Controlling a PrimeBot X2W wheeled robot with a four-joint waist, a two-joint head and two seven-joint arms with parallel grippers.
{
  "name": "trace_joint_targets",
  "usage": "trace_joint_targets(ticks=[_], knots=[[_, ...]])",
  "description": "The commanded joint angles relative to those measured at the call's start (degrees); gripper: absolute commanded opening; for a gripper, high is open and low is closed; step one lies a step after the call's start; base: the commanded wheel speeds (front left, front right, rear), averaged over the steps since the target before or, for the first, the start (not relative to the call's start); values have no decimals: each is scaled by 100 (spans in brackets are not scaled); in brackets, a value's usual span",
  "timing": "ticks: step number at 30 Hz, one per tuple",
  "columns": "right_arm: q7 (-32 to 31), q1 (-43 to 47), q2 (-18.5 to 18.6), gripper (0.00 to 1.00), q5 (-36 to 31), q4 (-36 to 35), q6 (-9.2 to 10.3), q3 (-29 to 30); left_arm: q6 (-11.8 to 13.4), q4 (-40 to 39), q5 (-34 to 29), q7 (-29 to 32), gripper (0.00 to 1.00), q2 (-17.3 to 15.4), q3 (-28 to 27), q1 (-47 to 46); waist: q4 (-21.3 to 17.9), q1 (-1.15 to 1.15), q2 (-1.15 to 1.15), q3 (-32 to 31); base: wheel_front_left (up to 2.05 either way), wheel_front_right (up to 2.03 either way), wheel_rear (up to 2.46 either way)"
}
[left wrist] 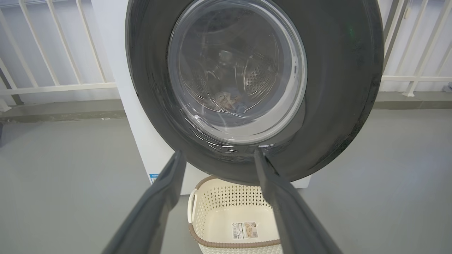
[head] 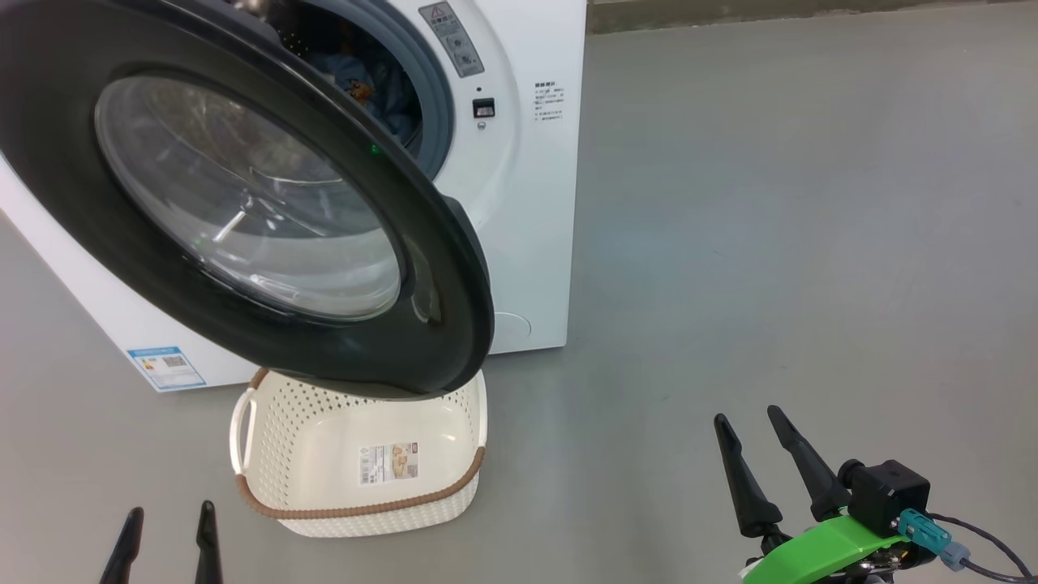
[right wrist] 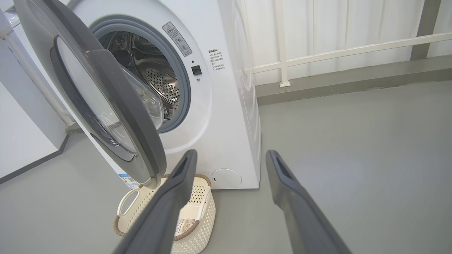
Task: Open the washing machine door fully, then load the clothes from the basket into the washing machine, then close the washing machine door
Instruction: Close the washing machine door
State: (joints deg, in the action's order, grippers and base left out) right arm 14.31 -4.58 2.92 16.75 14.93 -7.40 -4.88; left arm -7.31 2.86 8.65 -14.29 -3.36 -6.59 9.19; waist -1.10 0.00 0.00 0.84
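1. The left claw [head: 172, 508] has its fingers apart with nothing between them, and it touches no object.
2. The right claw [head: 747, 414] is spread and empty too. It hangs over bare floor [head: 770, 243], well off to the side of the washing machine [head: 527, 203].
3. The washing machine door [head: 243, 203] stands ahead of and above the left claw. It is swung out from the machine, neither latched nor folded right back, and neither claw touches it.
4. The basket [head: 292, 430] sits on the floor just ahead of the left claw, under the door's lower edge. It lies between the two claws but much nearer the left one. We find only its label sticker [head: 389, 462] inside, and no garment.
5. The clothes [head: 389, 93] show as blue printed fabric inside the drum [right wrist: 159, 81], beyond the door from both claws.
6. We judge the opening and loading steps complete. Closing the door is outstanding and not yet begun. The door's outer face is turned toward the left claw, so we judge a push from that side to be the likely next step.
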Motion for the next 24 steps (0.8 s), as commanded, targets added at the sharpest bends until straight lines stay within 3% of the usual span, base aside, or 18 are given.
trace_joint_targets(ticks=[1, 7, 24], knots=[[69, -84, -4, 100, -80, -148, -9, -133, -8, -117, -147, -71, 100, -29, -166, -73, -11, 0, 0, -5, 0, 0, 0], [69, -79, -4, 100, -79, -151, -9, -141, 60, -43, -338, -71, 100, 4, -178, -100, -59, 0, 0, -16, 0, 0, 0], [69, -57, -4, 100, -122, -139, -9, -90, 318, 419, -62, -71, 100, 45, -295, -283, -103, 0, 0, 0, 0, 0, 0]])
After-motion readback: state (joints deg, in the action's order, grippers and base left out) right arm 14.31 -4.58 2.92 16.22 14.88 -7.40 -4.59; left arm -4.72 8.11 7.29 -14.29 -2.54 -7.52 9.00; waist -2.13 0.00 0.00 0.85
